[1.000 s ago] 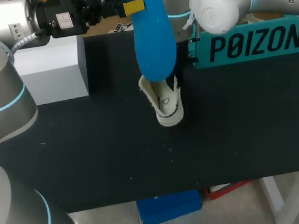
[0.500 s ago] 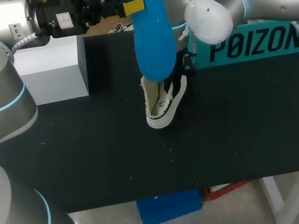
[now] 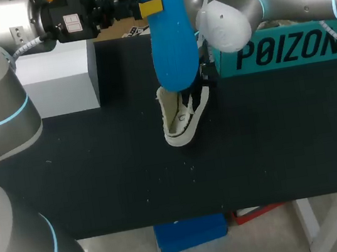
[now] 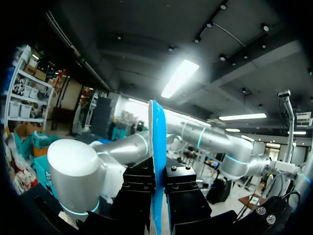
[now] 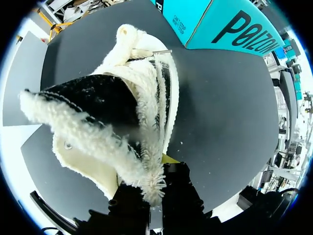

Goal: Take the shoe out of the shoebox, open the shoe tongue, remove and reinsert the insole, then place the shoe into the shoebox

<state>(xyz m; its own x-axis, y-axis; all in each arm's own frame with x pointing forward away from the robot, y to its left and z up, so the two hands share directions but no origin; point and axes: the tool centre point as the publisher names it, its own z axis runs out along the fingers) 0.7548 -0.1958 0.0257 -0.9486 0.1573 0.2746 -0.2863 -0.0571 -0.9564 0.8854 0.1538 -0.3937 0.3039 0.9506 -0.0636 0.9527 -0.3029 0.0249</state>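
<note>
The left hand (image 4: 157, 191) clamps the blue insole (image 3: 171, 37), raised at twelve o'clock of the shoe (image 3: 179, 123); the right hand (image 5: 155, 193) grasps the shoe's fleecy edge.

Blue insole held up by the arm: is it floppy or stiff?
Probably fairly stiff: the blue insole stands straight past the left gripper without drooping. Likely light, since edge-on it looks thin. Its textured face probably resists slipping.

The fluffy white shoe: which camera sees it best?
The right wrist view: the fluffy white-and-black shoe fills it, held by the right gripper. The head view shows it small, partly behind the blue insole. The left wrist view shows no shoe.
</note>
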